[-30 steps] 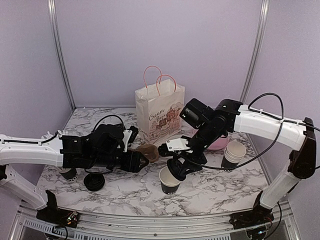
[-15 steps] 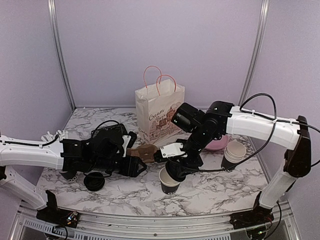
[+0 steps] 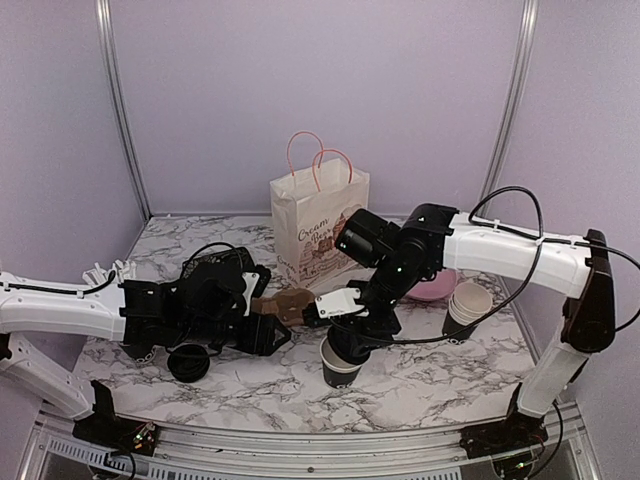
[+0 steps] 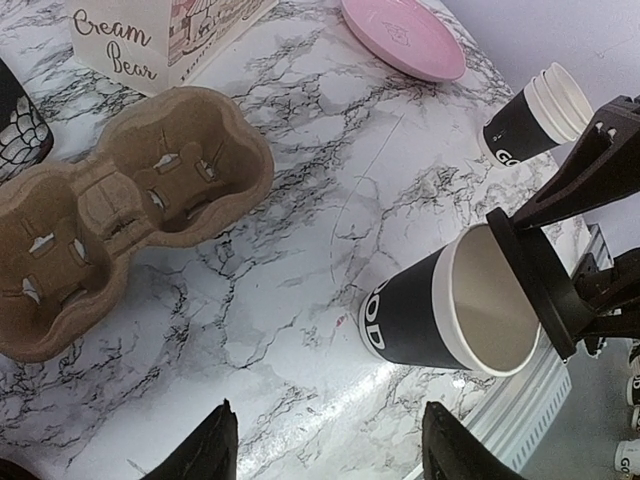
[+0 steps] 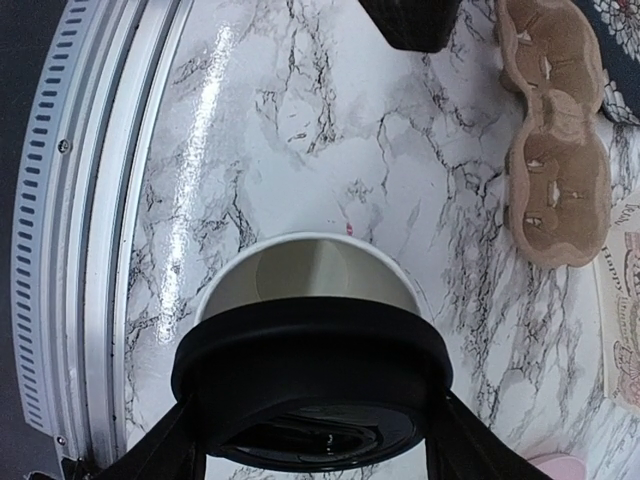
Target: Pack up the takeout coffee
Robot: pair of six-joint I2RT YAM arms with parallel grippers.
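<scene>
Right claw (image 5: 315, 405), lid (image 5: 310, 335); "Cream Bear" bag (image 4: 125, 40)

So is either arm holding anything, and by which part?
The right jaws pinch a black lid by opposite sides of its rim; the left jaws hold nothing.

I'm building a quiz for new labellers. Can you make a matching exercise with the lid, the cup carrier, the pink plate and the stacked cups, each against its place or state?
Things:
1 black lid
2 cup carrier
3 pink plate
4 stacked cups

Places or states:
A nested, standing right of the open cup
B lying empty beside the paper bag
C gripped by the right gripper at the open cup's mouth
D lying flat beyond the nested cups

Pairs: 1-C, 2-B, 3-D, 4-A
</scene>
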